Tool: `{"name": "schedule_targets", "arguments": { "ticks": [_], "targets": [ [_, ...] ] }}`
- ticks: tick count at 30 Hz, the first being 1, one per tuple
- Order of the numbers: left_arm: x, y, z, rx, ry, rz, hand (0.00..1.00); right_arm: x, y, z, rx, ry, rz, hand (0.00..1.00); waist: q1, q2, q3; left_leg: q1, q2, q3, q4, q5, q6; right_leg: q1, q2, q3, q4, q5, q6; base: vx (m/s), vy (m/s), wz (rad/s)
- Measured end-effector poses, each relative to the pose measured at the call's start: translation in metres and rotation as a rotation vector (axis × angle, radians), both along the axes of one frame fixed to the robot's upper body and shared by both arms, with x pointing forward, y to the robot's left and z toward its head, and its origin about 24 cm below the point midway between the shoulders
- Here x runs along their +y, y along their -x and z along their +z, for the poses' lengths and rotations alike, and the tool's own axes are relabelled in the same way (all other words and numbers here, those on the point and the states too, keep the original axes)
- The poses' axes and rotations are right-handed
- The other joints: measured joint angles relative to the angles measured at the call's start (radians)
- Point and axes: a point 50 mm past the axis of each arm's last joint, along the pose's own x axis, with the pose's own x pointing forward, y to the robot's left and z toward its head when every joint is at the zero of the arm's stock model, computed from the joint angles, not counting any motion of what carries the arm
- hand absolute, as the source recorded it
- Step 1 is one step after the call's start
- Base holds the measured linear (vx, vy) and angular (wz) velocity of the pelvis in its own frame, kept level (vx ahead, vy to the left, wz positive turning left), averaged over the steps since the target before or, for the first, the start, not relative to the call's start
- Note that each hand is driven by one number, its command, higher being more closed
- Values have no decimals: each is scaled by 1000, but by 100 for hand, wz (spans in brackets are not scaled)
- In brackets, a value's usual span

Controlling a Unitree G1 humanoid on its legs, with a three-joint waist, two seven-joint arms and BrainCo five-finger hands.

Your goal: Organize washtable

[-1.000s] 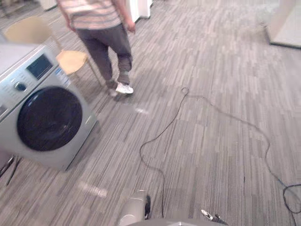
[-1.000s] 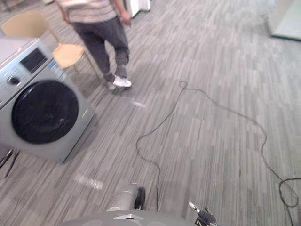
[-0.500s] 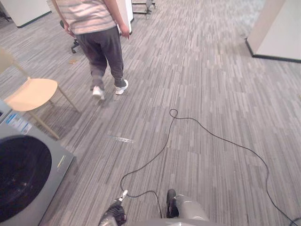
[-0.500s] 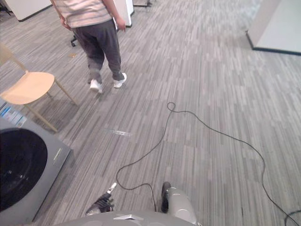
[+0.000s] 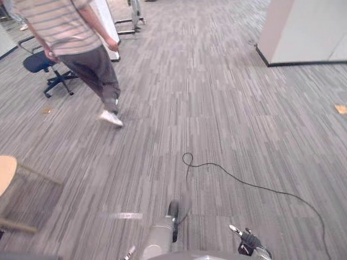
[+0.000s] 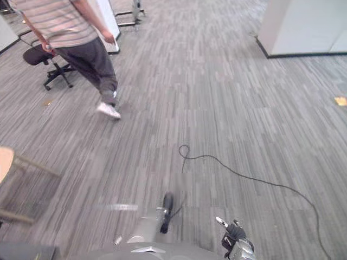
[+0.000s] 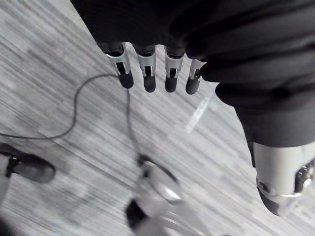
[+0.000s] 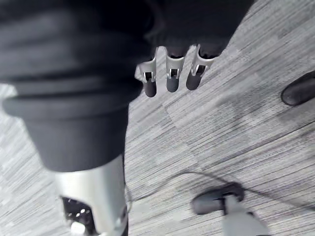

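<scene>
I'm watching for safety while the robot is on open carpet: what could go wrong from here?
1. A person walks ahead on the left; heading that way may risk a collision.
2. A wooden chair stands close on the left; a turn could swing the open left robot hand into it.

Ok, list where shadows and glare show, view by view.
Left eye view: soft, even light, no glare; the chair casts a faint shadow on the carpet. Right eye view: the person throws hardly any shadow. Left wrist view: the left hand looks dark against the carpet. Right wrist view: the right hand likewise.
</scene>
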Motion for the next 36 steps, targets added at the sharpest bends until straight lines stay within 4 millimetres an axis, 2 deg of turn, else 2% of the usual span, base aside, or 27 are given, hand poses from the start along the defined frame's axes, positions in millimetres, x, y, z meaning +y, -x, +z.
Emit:
{"name": "schedule_targets", "arguments": {
  "ticks": [1, 2, 3, 4, 5, 6, 7, 9, 11, 12, 14, 15, 16, 17, 19, 20, 21, 22, 24, 26, 27, 29, 30, 31, 33, 35, 36],
  "targets": [
    [-2, 17, 0, 45, 8, 29, 0, -2, 15, -1, 23, -2, -39, 0, 0, -5, -32, 1, -1, 35, 41, 61, 21, -52, -10, 1, 164, -11, 20, 646, 18, -28],
    [-3, 21, 0, 62, 15, 35, 0, -4, 22, -1, 34, 7, -49, 0, -10, -24, -40, 29, -19, 48, 48, 66, 14, -116, -22, -11, 355, 5, 47, 720, 37, -9],
    [10, 24, 2, 75, -6, 16, 0, -5, 30, -2, 53, 1, -74, 0, -16, -60, -40, 92, -54, 57, 28, 58, 17, -212, -49, -27, 622, 115, 88, 529, 19, 27],
    [16, 23, 3, 76, -22, -5, 0, -3, 39, -4, 79, -14, -96, 0, -27, -83, -35, 137, -84, 50, 6, 44, 30, -249, -61, -27, 736, 229, 118, 502, 2, 69],
    [25, 11, 4, 65, -46, -62, 0, 1, 51, -7, 120, -43, -127, 0, -50, -101, -28, 218, -123, 12, -36, 29, 46, -324, -90, -50, 921, 292, 145, 338, -7, 78],
    [27, 6, 4, 57, -51, -89, 0, 2, 55, -7, 135, -52, -132, 0, -55, -101, -27, 256, -129, -2, -49, 22, 55, -361, -104, -74, 983, 277, 122, 301, 16, 84],
    [27, -18, 4, 2, -60, -131, 0, 4, 59, -8, 143, -57, -126, 0, -72, -73, -22, 382, -123, -50, -113, 1, 87, -473, -116, -135, 1052, 216, 71, 148, 15, 51],
    [24, -43, 6, -60, -68, -172, 0, 1, 62, -7, 137, -57, -154, 0, -84, -45, -10, 486, -100, -86, -179, -24, 103, -556, -95, -151, 968, 143, 71, -86, 45, 50],
    [15, -77, 9, -147, -57, -206, 0, -1, 69, -7, 147, -55, -182, 0, -101, -24, 2, 572, -67, -136, -215, -89, 107, -645, -58, -170, 663, 120, 94, -310, 60, 52],
    [12, -89, 10, -179, -53, -212, 0, 0, 71, -7, 153, -56, -184, 0, -102, -23, 1, 595, -62, -145, -217, -109, 104, -664, -57, -180, 550, 141, 114, -39, -54, 34],
    [1, -114, 17, -278, -49, -216, 0, 8, 83, -8, 183, -72, -176, 0, -106, -46, -2, 668, -62, -181, -228, -193, 103, -699, -75, -231, 125, 341, 144, 466, -280, 43],
    [-5, -116, 16, -288, -34, -220, 0, 10, 88, -8, 196, -76, -184, 0, -122, -40, -12, 686, -51, -209, -229, -227, 109, -711, -69, -233, 141, 426, 130, 662, -390, 48],
    [-11, -115, 15, -288, -21, -219, 0, 7, 91, -7, 200, -68, -188, 0, -133, -22, -24, 695, -25, -220, -235, -249, 114, -719, -45, -234, 172, 458, 92, 760, -380, 47],
    [-23, -104, 11, -267, 14, -199, 0, -3, 96, -5, 212, -38, -184, 0, -148, 29, -60, 719, 36, -230, -219, -265, 82, -721, -1, -273, 202, 394, 56, 788, -390, 29],
    [-27, -102, 10, -269, 32, -133, 0, -5, 92, -5, 209, -27, -190, 0, -143, 25, -63, 621, 26, -206, 53, -208, -22, -682, 6, -285, 242, 356, 28, 649, -384, 12],
    [-27, -103, 11, -279, 34, -83, 0, -10, 85, -3, 180, -9, -180, 0, -144, 36, -53, 535, 8, -207, 292, -70, -113, -627, 18, -301, 259, 343, 23, 445, -332, -2],
    [-24, -97, 9, -269, 32, -49, 0, -12, 75, -2, 147, 4, -150, 0, -130, 38, -35, 454, 8, -165, 518, 148, -145, -524, 39, -290, 220, 299, -5, 410, -289, -12],
    [-20, -95, 10, -267, 19, -49, 0, -14, 72, -1, 139, 13, -136, 0, -118, 39, -35, 413, 13, -136, 634, 171, -133, -465, 51, -252, 189, 259, -8, 322, -183, -31],
    [-10, -78, 8, -226, -2, -51, 0, -21, 62, 0, 124, 25, -128, 0, -80, 48, -28, 248, 56, -42, 878, 40, -22, -326, 94, -176, 142, 175, -28, 138, -113, -60],
    [6, -75, 10, -234, -33, -19, 0, -15, 38, -1, 74, 5, -116, 0, -56, 21, -13, 106, 55, 18, 776, -92, 4, -226, 85, -109, 88, 164, -37, -143, -32, -87],
    [9, -64, 8, -198, -40, -33, 0, -11, 20, -1, 38, -5, -97, 0, -39, 6, -11, 52, 53, 47, 587, -124, -2, -185, 62, -75, 70, 138, -33, -236, 8, -100],
    [14, -46, 6, -145, -47, -33, 0, -8, 7, 0, 7, -10, -82, 0, -25, -17, -12, 48, 34, 57, 208, -93, -40, -124, 24, -34, 29, 79, -10, -246, 34, -98],
    [7, -33, 3, -96, -23, -28, 0, -8, 8, 0, 12, -7, -62, 0, -20, 11, -13, 61, 45, 32, -75, -37, -59, -65, 26, -3, -1, 67, -3, 160, 48, -81],
    [0, -19, 1, -51, -2, -28, 0, -13, 16, -1, 40, 5, -55, 0, -14, 35, -16, 51, 54, 12, -129, 37, -58, -16, 35, 15, 12, 54, 2, 433, 62, -55],
    [3, 3, 1, 15, -5, -29, 0, -10, 31, -3, 77, -7, -65, 0, -14, 6, -58, 61, 36, 69, -49, 144, -14, -46, -6, 38, 179, 43, 20, 803, 27, -41],
    [17, 3, 3, 20, -41, -38, 0, -2, 42, -6, 109, -34, -89, 0, -20, -64, -79, 94, -31, 104, 1, 42, 20, -189, -50, 51, 556, 109, 115, 653, 14, 1],
    [23, -6, 4, 5, -62, -63, 0, 4, 49, -8, 129, -54, -113, 0, -31, -94, -62, 155, -76, 94, -8, 3, 50, -267, -52, 65, 766, 309, 185, 362, 19, 41]
  ]
}}
